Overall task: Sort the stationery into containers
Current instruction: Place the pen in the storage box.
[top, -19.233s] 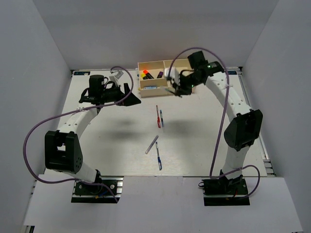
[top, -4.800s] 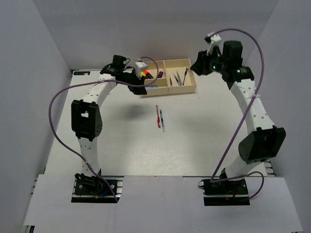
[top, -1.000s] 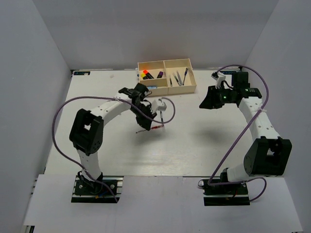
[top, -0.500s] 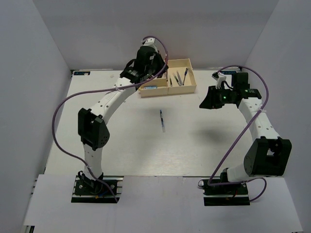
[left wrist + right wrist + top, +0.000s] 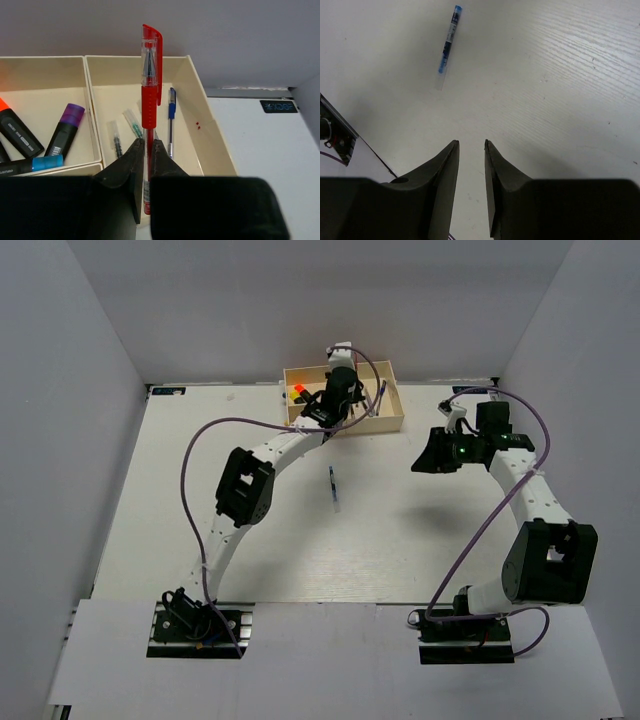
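Counter (image 5: 140,490), far edge: left tool (image 5: 147,145) clenched on red pen (image 5: 150,100), long axis 12–6, over pen compartment of tray (image 5: 197,100) at 12 (right tool (image 5: 471,142) empty, slightly parted).

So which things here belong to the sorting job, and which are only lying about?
Job:
red pen, held in the left gripper
blue pen on the table
tray holding highlighters and pens

Not the job:
purple cables

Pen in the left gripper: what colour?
Red pen, with a clear section under the cap; shows best in the left wrist view.
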